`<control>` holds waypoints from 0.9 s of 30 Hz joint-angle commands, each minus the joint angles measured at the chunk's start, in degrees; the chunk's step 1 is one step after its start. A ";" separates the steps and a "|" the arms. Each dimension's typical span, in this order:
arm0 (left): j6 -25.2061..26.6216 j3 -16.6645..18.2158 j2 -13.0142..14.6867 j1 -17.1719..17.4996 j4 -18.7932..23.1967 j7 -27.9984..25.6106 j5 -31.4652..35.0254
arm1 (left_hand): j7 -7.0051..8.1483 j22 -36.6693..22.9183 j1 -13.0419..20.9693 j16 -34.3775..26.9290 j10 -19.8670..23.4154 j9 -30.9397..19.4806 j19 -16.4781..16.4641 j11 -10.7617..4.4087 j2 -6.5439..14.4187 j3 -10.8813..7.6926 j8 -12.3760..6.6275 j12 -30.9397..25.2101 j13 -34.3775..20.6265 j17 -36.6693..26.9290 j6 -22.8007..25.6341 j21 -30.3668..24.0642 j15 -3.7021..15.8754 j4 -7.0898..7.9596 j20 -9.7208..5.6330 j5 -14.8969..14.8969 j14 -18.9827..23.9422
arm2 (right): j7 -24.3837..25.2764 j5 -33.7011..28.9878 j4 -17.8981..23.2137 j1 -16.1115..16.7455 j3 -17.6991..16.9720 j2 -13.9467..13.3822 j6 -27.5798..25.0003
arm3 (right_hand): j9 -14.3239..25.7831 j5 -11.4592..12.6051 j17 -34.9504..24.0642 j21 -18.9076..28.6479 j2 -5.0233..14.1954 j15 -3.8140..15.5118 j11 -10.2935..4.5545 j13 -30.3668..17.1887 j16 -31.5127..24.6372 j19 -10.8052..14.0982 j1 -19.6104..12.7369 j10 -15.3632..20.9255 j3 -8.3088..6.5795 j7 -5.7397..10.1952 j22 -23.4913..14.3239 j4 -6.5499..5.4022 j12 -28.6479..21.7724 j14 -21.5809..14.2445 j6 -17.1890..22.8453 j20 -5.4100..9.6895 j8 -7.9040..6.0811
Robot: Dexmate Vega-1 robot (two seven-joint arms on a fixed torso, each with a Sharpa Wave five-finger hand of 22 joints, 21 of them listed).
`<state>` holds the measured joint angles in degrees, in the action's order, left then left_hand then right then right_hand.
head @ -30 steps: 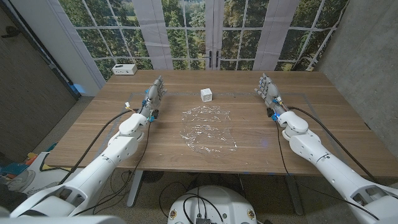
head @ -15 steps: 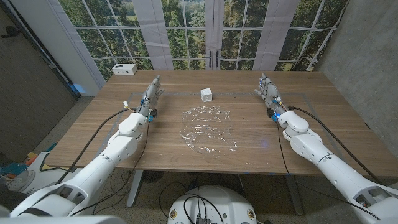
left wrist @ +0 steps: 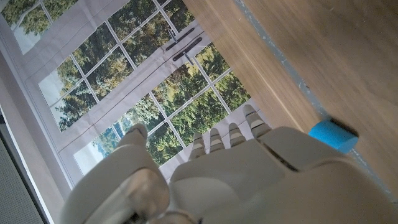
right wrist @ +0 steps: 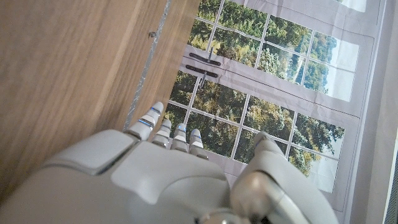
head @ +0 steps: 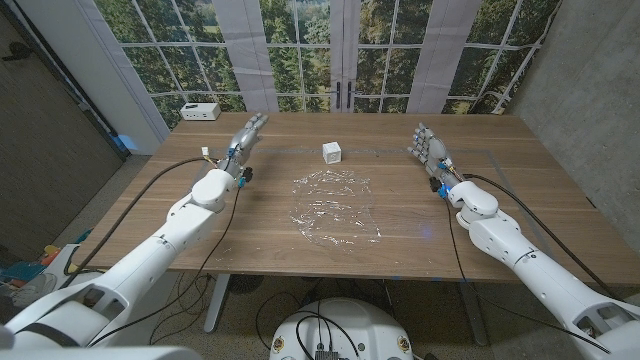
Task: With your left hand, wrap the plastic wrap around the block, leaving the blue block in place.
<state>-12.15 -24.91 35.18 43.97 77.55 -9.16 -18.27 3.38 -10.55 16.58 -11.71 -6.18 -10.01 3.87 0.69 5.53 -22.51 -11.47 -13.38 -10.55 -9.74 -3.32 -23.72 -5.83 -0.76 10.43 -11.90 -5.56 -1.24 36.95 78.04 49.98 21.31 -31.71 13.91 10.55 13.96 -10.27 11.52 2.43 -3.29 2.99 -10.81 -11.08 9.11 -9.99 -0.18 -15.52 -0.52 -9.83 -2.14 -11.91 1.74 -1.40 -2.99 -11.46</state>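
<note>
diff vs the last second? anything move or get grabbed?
The left hand moved farther from the robot, toward the table's far side, holding nothing. The right hand stayed put, also holding nothing. The plastic wrap and the white block lie as before, untouched.

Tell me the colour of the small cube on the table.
White cube, best seen in the head view.

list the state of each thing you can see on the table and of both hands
left hand: holds nothing, fingers apart
right hand: holds nothing, fingers apart
plastic wrap: spread crumpled on the table, wrapped around nothing
white block: bare, standing apart beyond the wrap
blue block: lying on the table
white box: at the table's far left corner
</note>
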 commanded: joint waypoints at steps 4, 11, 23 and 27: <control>3.54 -4.63 3.67 -6.05 2.08 -2.34 13.96 | -0.14 -0.24 1.67 0.24 1.66 -0.21 -0.15 0.24 0.24 -0.47 -0.57 -0.67 -0.23 -0.32 1.36 0.23 0.03 -1.38 0.04 0.34 0.38 | -0.41 -0.87 1.34 0.36 -0.05 -1.11 0.61 | 0.09 -0.41 -0.14 0.19 0.32 0.71 -0.31 -0.13 -0.50 0.45 -1.08 1.44 -0.32 -0.08 -0.26 0.78 -0.64 -0.48 0.49 -0.66 -0.30; 5.58 -7.07 4.40 -9.21 2.85 -1.81 20.07 | 0.42 -0.27 2.47 0.28 2.23 -0.23 -0.36 0.08 0.30 -0.77 -0.65 -0.68 -0.25 -0.32 2.23 0.35 0.04 -2.13 0.10 0.61 0.85 | -1.00 -1.24 1.66 0.43 0.08 -1.71 0.74 | 0.10 -0.62 -0.15 0.21 0.50 0.59 -0.20 -0.16 -0.58 0.66 -1.41 1.66 -0.42 -0.41 -0.28 1.07 -0.54 -1.01 0.83 -0.95 -0.30; 6.48 -9.99 4.37 -12.82 2.96 -0.19 26.60 | 0.77 -0.30 3.42 0.35 2.96 -0.27 -0.66 -0.26 0.25 -1.07 -0.55 -0.68 -0.27 -0.31 2.89 0.49 0.55 -3.09 0.06 0.92 1.33 | -0.67 -1.26 2.28 0.97 -0.07 -1.87 0.83 | 0.11 -0.87 -0.14 0.26 0.65 0.26 -0.08 -0.18 -0.52 0.96 -1.82 2.16 -0.54 -0.38 -0.29 1.45 -0.51 -1.31 1.42 -1.07 -0.37; 6.60 -10.98 4.25 -14.04 2.92 0.62 28.59 | 0.90 -0.31 3.61 0.30 2.97 -0.27 -0.47 -0.42 0.15 -1.08 -0.45 -0.61 -0.28 -0.31 2.87 0.63 0.64 -3.32 0.09 1.00 1.64 | -0.66 -1.55 2.45 0.98 0.08 -1.97 0.84 | 0.11 -0.93 -0.14 0.24 0.69 0.16 -0.09 -0.18 -0.49 0.97 -1.92 2.20 -0.56 -0.37 -0.29 1.55 -0.46 -1.35 1.52 -1.12 -0.36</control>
<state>-6.24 -33.34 39.46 33.21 80.41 -10.02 4.67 4.09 -10.54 19.29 -11.44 -3.43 -10.00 3.57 0.58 5.82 -23.57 -11.92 -13.81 -10.54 -9.73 -0.78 -23.46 -5.11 -3.64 10.13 -10.97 -4.44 -1.88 35.80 79.98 50.76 21.28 -33.38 14.67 10.54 13.30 -10.27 11.52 3.34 -3.08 2.66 -10.80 -11.52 9.94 -11.35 1.54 -15.95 -0.82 -10.01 -0.81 -12.33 0.72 -0.09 -3.80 -11.46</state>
